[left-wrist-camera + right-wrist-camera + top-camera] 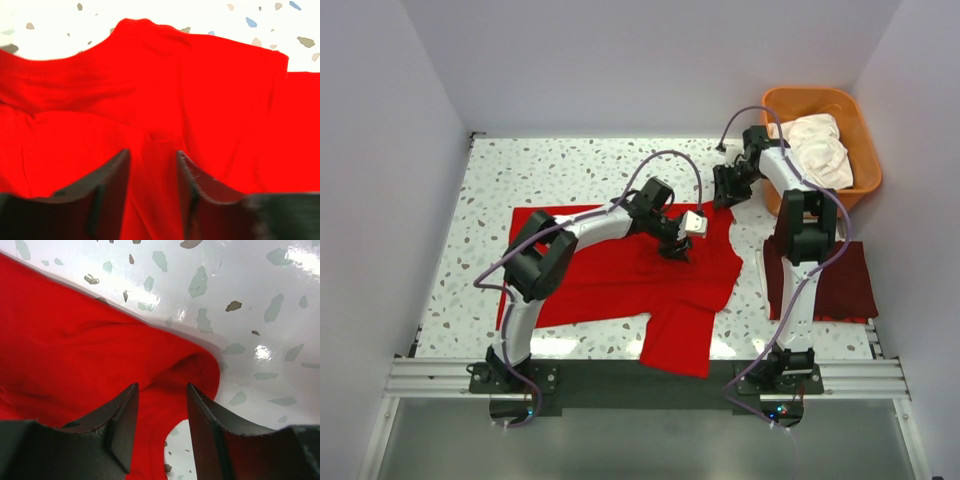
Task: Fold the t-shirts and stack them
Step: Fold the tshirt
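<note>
Red t-shirt (610, 280) is laid out left-right; left end effector (152, 156) is parked mid-shirt, right end effector (161, 389) at its far-right edge, both half-spread.

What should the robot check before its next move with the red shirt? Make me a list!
1. Bright red cloth t-shirt lies spread on the speckled table: ok.
2. Shirt is smooth: not ok, it is wrinkled around the left gripper.
3. Left gripper jaws stand apart over the shirt's middle: ok.
4. Right gripper jaws stand apart, straddling the shirt's edge: ok.
5. Cloth is truly pinched by either gripper: not ok, both are open.
6. Folded dark maroon shirt lies apart from the red one: ok.
</note>
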### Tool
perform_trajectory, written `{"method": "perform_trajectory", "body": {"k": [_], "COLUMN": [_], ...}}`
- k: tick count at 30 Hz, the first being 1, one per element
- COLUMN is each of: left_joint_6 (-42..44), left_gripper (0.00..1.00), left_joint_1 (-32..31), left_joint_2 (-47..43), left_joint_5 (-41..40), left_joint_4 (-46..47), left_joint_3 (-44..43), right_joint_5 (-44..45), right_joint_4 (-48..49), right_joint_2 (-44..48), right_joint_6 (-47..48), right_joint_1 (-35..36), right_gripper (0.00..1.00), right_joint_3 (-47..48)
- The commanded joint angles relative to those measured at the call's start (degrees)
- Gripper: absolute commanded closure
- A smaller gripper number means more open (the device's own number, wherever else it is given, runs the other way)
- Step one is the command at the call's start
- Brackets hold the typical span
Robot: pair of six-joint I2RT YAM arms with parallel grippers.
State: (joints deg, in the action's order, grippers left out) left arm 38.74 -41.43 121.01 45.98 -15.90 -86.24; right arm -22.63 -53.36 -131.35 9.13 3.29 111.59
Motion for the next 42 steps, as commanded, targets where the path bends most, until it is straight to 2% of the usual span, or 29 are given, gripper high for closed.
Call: {"method": "perform_trajectory", "body": {"k": [1, 2, 7, 11, 16, 17, 20, 23, 26, 33, 37, 38, 39, 40, 42], "left_joint_6": [0.2, 0.2, 0.0, 1.1, 2.8, 2.7, 1.5, 1.7, 1.7, 2.2, 3.2, 3.4, 3.4, 3.9, 4.8], "left_gripper": [0.57, 0.65, 0.8, 1.0, 1.0, 0.93, 0.62, 0.53, 0.51, 0.51, 0.54, 0.64, 0.69, 0.81, 0.9], "left_joint_1": [-0.1, -0.1, -0.1, -0.1, -0.1, -0.1, -0.1, -0.1, -0.1, -0.1, -0.1, -0.1, -0.1, -0.1, 0.0], "left_joint_2": [0.2, 0.1, -0.5, -2.2, -4.3, -4.5, -4.7, -3.9, -2.1, 2.3, 3.4, 3.5, 3.4, 3.3, 2.1], "left_joint_5": [0.3, 0.6, 2.6, 4.9, 6.5, 6.0, 4.0, 3.7, 3.9, 3.2, 2.9, 3.0, 3.1, 3.6, 4.6], "left_joint_4": [1.5, 1.1, 0.3, -1.7, -3.6, -2.9, -0.9, -0.7, -1.5, -3.3, -4.8, -5.5, -5.8, -6.1, -7.0], "left_joint_3": [-2.7, -3.0, -3.7, -3.2, -2.1, -1.6, -0.9, -1.4, -2.8, -5.1, -5.9, -6.4, -6.6, -6.7, -6.9], "right_joint_5": [-2.2, -2.2, -2.2, -1.4, -2.5, -2.7, -2.9, -2.9, -2.9, -2.5, -2.4, -2.4, -2.3, -2.2, -2.1], "right_joint_4": [0.0, -0.2, -0.1, 0.3, 0.3, 0.4, 0.3, 0.1, 0.2, 0.3, 0.3, 0.4, 0.4, 0.4, 0.5], "right_joint_2": [1.2, -0.4, -3.5, -4.5, -4.6, -4.5, -4.4, -4.3, -4.1, -4.5, -5.3, -5.5, -5.8, -6.2, -6.5], "right_joint_6": [-1.9, -1.8, -1.9, -2.0, -2.2, -2.2, -2.0, -1.9, -1.9, -1.5, -1.6, -1.6, -1.6, -1.6, -1.6], "right_joint_1": [-0.3, -0.3, -0.3, -0.5, -0.6, -0.6, -0.6, -0.6, -0.7, -0.7, -0.6, -0.6, -0.6, -0.6, -0.6], "right_gripper": [0.53, 0.53, 0.53, 0.53, 0.53, 0.53, 0.53, 0.53, 0.53, 0.53, 0.53, 0.53, 0.53, 0.53, 0.53], "right_joint_3": [0.4, 0.7, 2.3, 3.2, 3.9, 3.9, 3.8, 3.8, 3.7, 3.9, 4.8, 5.0, 5.0, 5.4, 5.7]}}
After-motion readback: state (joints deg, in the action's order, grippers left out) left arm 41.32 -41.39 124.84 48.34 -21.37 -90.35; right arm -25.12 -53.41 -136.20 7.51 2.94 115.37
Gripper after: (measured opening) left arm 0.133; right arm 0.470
